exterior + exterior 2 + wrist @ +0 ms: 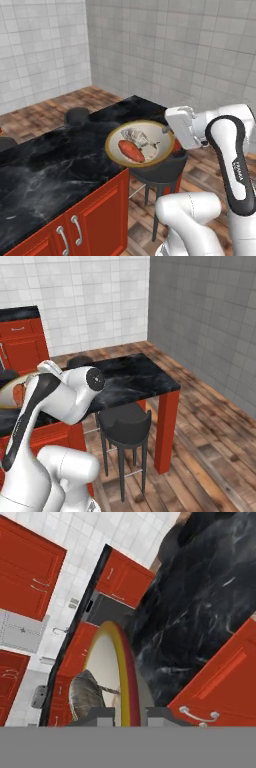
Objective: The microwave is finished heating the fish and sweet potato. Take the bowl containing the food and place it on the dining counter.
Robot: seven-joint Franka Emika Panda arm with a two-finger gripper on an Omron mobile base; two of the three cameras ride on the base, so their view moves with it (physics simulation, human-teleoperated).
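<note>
The gripper [169, 131] is pinching the rim of the bowl [139, 143] between its fingers [106, 714], which are closed narrow on that edge; in the hand view one finger is sitting on each side of the rim. Gripping at the rim is leaving the food untouched and is letting the arm carry the bowl from one side. The bowl is hanging in the air over the near edge of the counter [55, 165], above a black stool [160, 172], and is not resting on the slab yet. It is tilting, its open face turning toward the left base camera rather than straight up, so the contents could slide; levelling it before setting down looks wise. Inside, the sweet potato [131, 151] is lying with its long axis running diagonally across the bowl, from upper left to lower right. The fish [136, 136] is sitting just behind it, touching or nearly so.
</note>
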